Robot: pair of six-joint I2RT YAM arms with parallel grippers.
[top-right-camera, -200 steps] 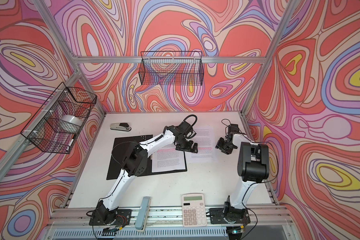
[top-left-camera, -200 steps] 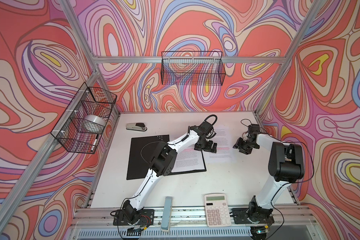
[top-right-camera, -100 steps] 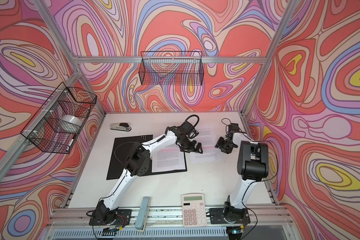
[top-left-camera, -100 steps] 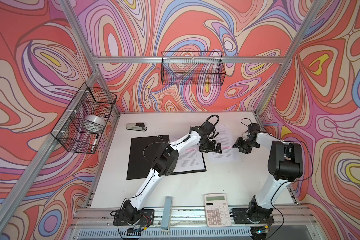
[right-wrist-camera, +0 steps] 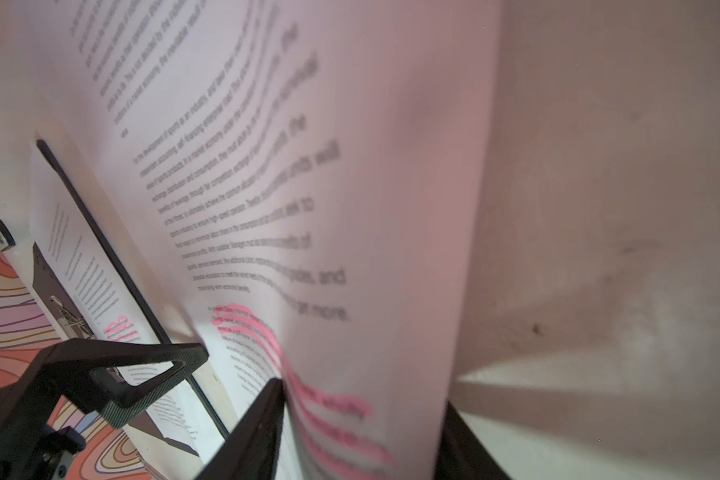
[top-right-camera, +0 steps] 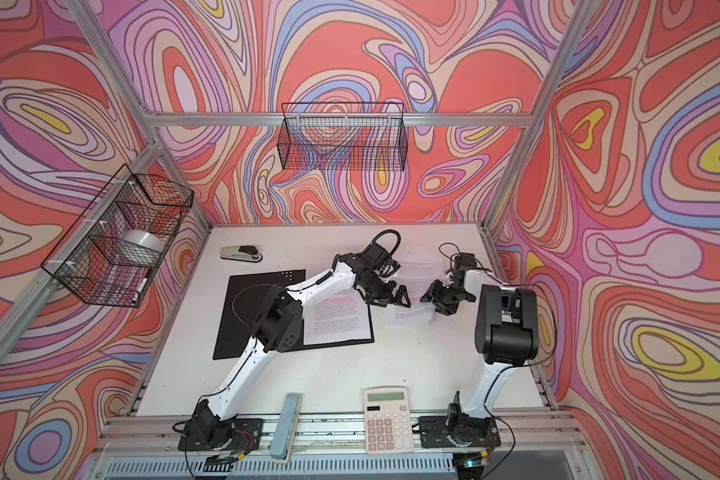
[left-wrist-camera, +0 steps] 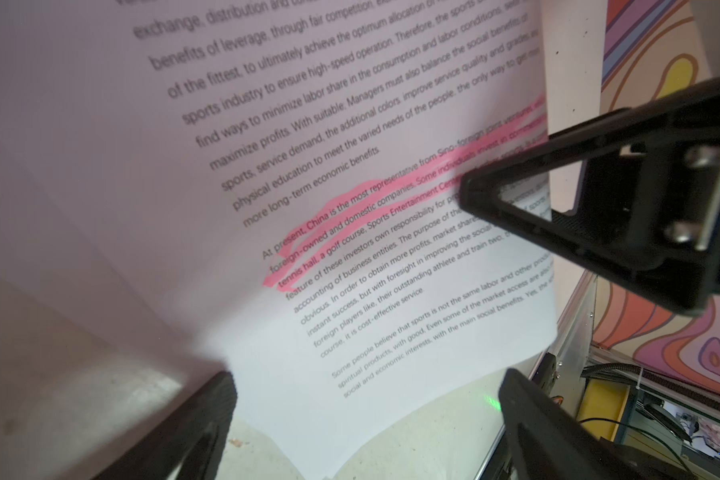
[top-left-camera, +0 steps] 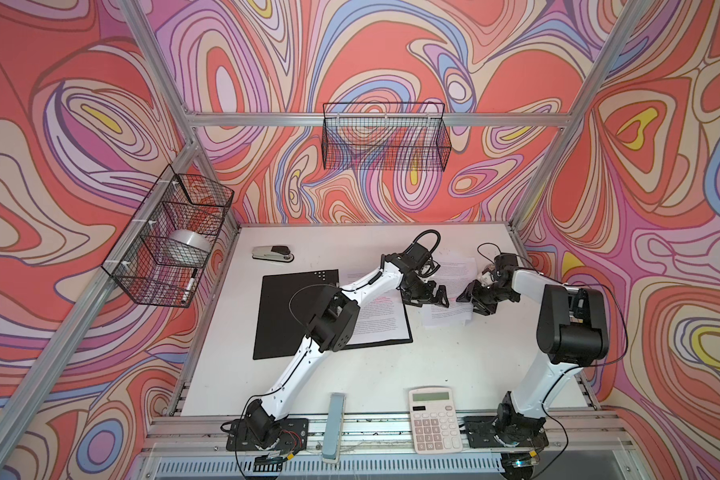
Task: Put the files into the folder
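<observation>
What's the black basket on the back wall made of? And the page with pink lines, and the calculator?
The basket looks like thin metal wire, coated black: you see the wall through its grid. The page seems plain matte paper: it bends and curls softly. The calculator looks like smooth white plastic, probably; it's small from here.

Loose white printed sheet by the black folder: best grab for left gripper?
Likely the folder-side long edge of the loose white printed sheet, coming from the open black folder: left gripper is open there, right gripper holds the opposite edge raised, bowing it.
</observation>
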